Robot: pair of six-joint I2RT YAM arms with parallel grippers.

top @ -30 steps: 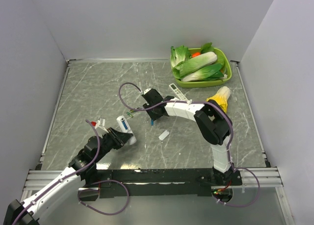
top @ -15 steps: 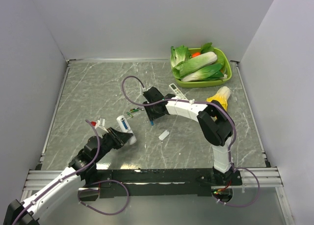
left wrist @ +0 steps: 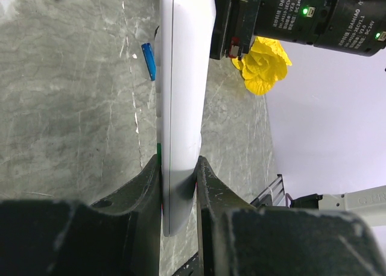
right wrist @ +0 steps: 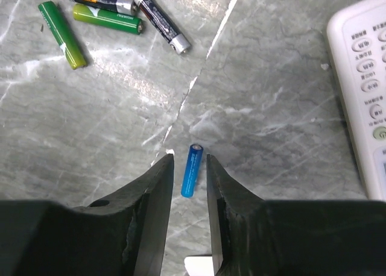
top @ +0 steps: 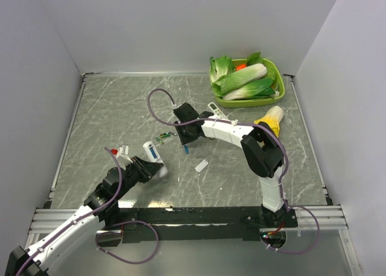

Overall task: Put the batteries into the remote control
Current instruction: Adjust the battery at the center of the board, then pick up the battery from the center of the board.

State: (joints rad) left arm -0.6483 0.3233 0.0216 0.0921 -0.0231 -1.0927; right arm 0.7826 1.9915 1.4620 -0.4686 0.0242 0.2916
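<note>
Top external view: left gripper [top: 157, 169] sits at about 7 o'clock of the table [top: 108, 107], pressed tight on the slim white remote control [top: 151, 151], which sticks out from the jaws toward 12 o'clock. Left wrist view: left gripper [left wrist: 179, 175] pinches the remote control [left wrist: 184, 77] edge-on at its near end, both pads flat against it, and the remote is off the marble. Right gripper [top: 185, 141] is near table centre, pointing down over one blue battery [top: 186, 148]. Right wrist view: right gripper [right wrist: 189, 161] has jaws narrowly apart, straddling the near end of the blue battery [right wrist: 192, 169] with a small gap each side, so it is not clamped; the cell lies flat on the marble. At 10 to 11 o'clock of that cell lie two green batteries [right wrist: 60, 35] and two black batteries [right wrist: 160, 20], loose in a cluster. Long white remote [right wrist: 362, 77] with button rows is at the 3 o'clock edge. Small white cover plate [top: 201, 166] lies at 5 o'clock of the blue battery. Yellow toy vegetable [top: 270, 120] is at 3 o'clock of the right gripper, with a green tray [top: 278, 96] of greens at 1 o'clock. Second blue cell visible in the held remote's battery slot.
</note>
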